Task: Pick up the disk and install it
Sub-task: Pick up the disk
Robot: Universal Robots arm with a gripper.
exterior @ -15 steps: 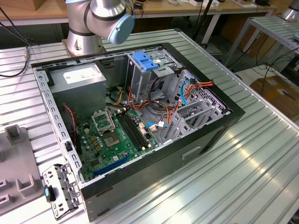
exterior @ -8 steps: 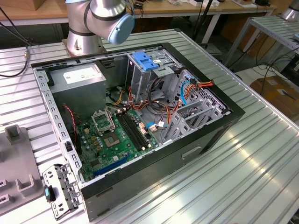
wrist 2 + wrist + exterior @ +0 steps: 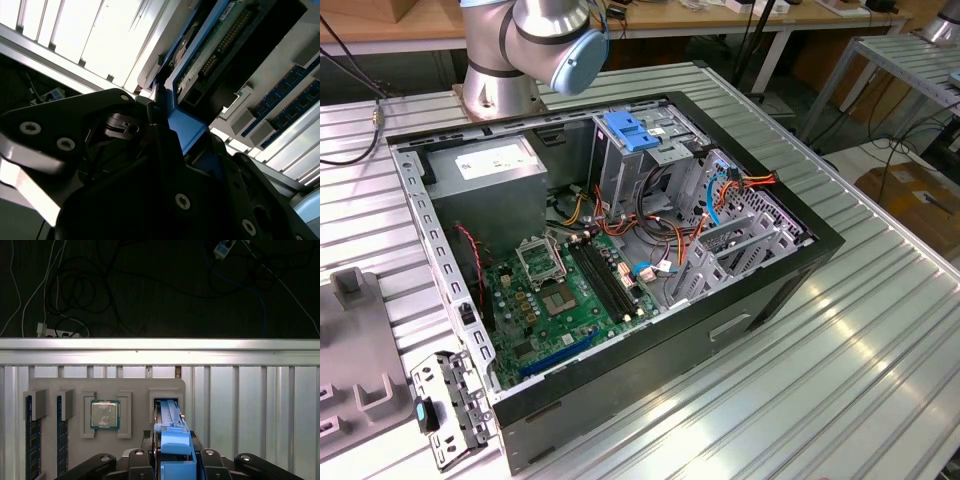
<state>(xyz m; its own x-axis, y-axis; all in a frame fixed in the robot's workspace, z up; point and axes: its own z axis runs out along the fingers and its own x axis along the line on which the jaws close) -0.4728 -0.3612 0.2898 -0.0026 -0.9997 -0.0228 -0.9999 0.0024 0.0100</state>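
Fingers (image 3: 162, 135) seemingly clamped on the disk (image 3: 175, 440), upright in its tray (image 3: 135, 395) slot near the counter (image 3: 250, 415) edge; mid pick-up, calling for a straight, untilted lift.

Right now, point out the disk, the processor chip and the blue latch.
disk (image 3: 175, 442): first wrist view, blue side rail.
processor chip (image 3: 105, 414): first wrist view, metal lid.
blue latch (image 3: 633, 133): exterior view, flat top.
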